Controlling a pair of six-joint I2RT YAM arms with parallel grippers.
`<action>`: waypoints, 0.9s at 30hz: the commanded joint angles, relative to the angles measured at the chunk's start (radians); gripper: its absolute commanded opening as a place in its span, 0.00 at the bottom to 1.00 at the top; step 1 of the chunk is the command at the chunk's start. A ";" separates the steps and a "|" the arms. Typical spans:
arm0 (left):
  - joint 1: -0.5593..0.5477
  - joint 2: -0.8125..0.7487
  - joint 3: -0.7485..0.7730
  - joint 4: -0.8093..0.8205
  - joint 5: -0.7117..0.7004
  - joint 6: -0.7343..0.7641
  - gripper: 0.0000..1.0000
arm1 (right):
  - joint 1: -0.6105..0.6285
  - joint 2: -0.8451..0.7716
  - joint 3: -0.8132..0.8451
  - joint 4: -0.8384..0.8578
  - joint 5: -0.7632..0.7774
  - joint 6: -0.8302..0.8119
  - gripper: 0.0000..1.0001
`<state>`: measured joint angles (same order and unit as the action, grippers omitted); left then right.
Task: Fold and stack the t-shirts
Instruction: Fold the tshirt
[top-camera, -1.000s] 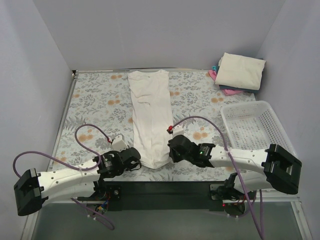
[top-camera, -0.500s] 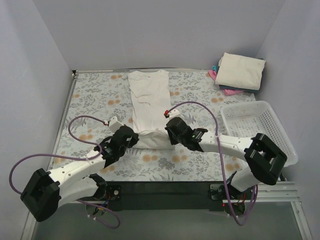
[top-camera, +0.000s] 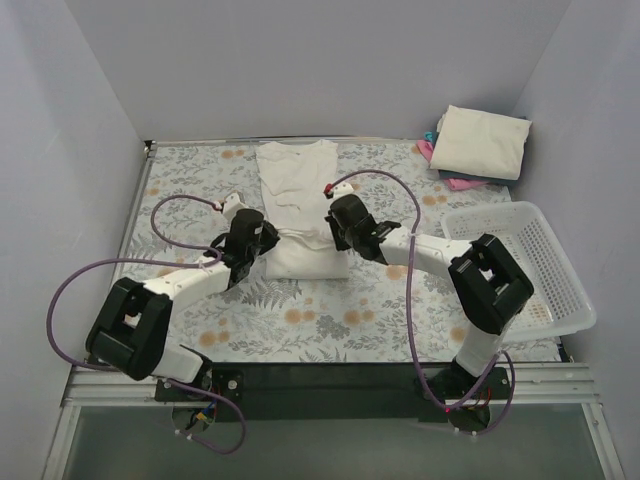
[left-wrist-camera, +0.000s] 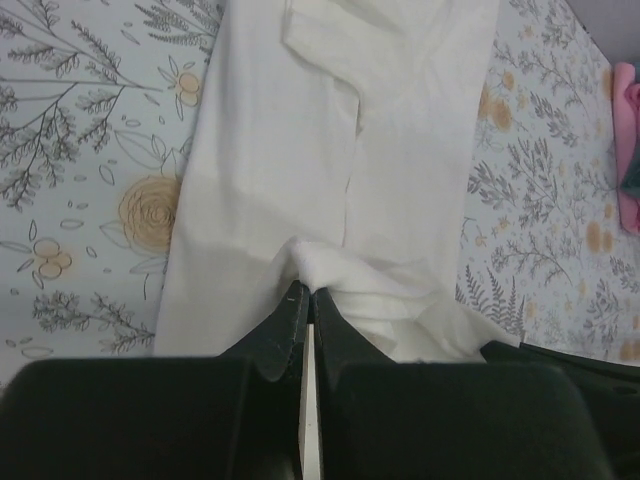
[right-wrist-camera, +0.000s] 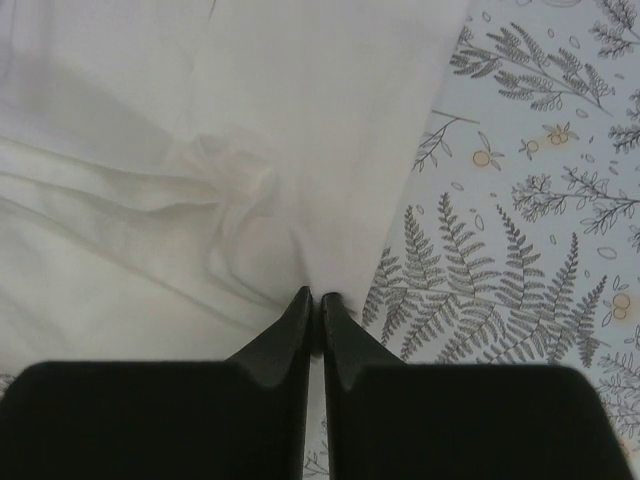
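White t-shirt (top-camera: 297, 195) lies lengthwise down the middle of the floral-print table (top-camera: 190, 190), collar end at the far edge. Its near part looks doubled back over the body, with the fold line on the side toward the arm bases. The cloth is wrinkled and bunched where it is pinched.

White lattice basket (top-camera: 555, 260): at the table's right edge, well apart from the t-shirt. It partly overhangs the near right corner.

Stack of folded shirts (top-camera: 480, 140): far right corner, beyond the basket. A cream one is on top, pink shows at the lower edge and a bit of blue at the left.

2 arms reach in from the near edge, 1 on each side of the t-shirt, each trailing a looped purple cable (top-camera: 180, 205).

Left gripper (top-camera: 268, 240): at the shirt's left side. In the left wrist view its jaws are closed, with a raised ridge of white cloth (left-wrist-camera: 400, 150) caught at the tips (left-wrist-camera: 303, 295). The floral table (left-wrist-camera: 80, 100) shows to the left of the cloth.

Right gripper (top-camera: 335, 232): at the shirt's right side, level with the left one. In the right wrist view the jaws are pinched together (right-wrist-camera: 312, 298) on the edge of the cloth (right-wrist-camera: 150, 150). The fabric puckers just ahead of the tips, and fern print of the table (right-wrist-camera: 520, 200) shows to the right.
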<state>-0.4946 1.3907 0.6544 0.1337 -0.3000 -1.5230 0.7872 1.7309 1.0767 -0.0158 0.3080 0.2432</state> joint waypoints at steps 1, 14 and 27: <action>0.045 0.071 0.065 0.053 0.053 0.047 0.00 | -0.029 0.048 0.097 0.048 -0.017 -0.048 0.01; 0.143 0.289 0.218 0.113 0.098 0.081 0.00 | -0.114 0.237 0.322 0.028 -0.066 -0.108 0.01; 0.179 0.413 0.355 0.084 0.049 0.118 0.23 | -0.172 0.346 0.477 -0.010 -0.044 -0.117 0.14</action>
<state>-0.3283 1.8202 0.9535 0.2173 -0.1982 -1.4258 0.6350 2.0708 1.4704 -0.0177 0.2512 0.1452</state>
